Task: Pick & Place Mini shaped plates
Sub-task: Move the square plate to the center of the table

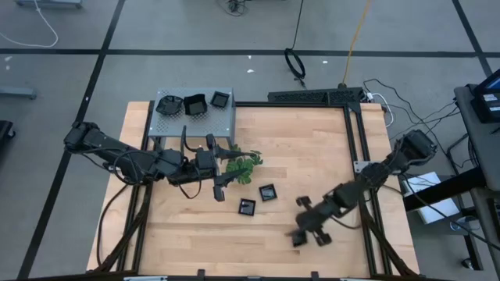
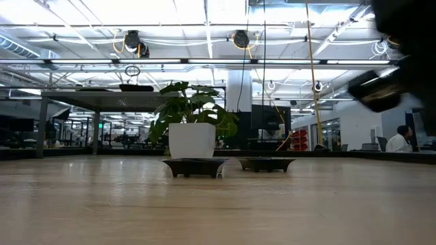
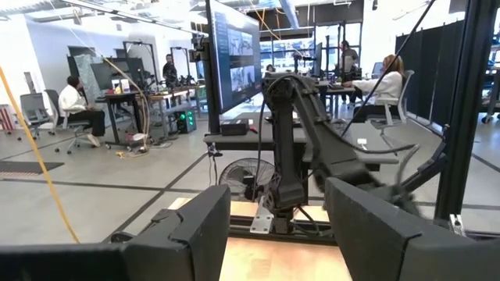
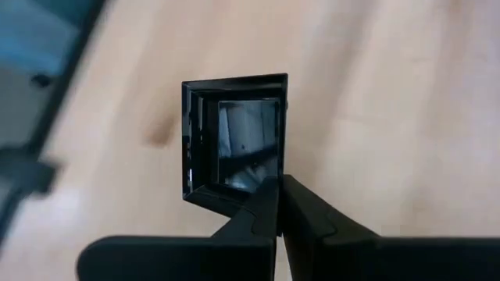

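Two small black square plates [image 1: 268, 192] [image 1: 247, 207] rest on their bases mid-table; the low view shows them as plates [image 2: 195, 167] [image 2: 267, 163]. Three more plates [image 1: 194, 104] sit on top of the grey perforated box [image 1: 211, 121] at the far left. My right gripper [image 1: 308, 228] [image 4: 279, 191], near the table's near right, is shut on another square plate [image 4: 234, 133]. My left gripper [image 1: 230, 170] [image 3: 277, 234] hovers open beside the green plant, with nothing between its fingers. My right gripper pinches the square plate's rim [image 4: 269, 178] between its two fingers, close to one corner of that side. The fingers slant down from the table's right. The plate's hollow faces the wrist camera, and the plate sticks out beyond the fingertips, seemingly clear of the wood.
A green plant [image 1: 244, 162] in a white pot [image 2: 192, 139] stands mid-table just beyond the left gripper. A black frame rail [image 1: 355, 148] runs along the table's right edge. Bare wood [image 1: 312, 140] lies at the far right. People sit at desks beyond the table.
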{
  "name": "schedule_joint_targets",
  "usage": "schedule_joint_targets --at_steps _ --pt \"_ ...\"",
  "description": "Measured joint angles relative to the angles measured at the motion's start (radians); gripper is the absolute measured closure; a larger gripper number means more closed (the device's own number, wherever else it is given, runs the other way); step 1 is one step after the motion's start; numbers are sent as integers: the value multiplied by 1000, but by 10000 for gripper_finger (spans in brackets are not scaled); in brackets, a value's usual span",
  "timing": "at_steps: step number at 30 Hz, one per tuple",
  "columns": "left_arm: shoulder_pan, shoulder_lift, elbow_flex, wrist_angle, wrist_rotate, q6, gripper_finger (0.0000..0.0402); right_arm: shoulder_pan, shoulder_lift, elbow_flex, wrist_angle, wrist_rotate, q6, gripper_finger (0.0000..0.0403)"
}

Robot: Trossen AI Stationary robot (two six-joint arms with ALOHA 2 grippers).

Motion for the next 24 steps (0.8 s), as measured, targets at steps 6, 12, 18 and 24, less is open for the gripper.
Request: schedule_joint_targets --at_steps 6,12,18,24 --pt "-3 0 0 0 6 -30 188 -140 73 39 53 -9 -26 402" --pt "-17 0 0 -5 7 -47 188 -218 204 160 84 -10 -109 402" --pt "-42 0 0 -8 9 -49 188 -246 351 277 114 -68 -124 402" --pt "-64 0 0 -8 9 -49 188 -248 400 336 109 -66 -124 401"
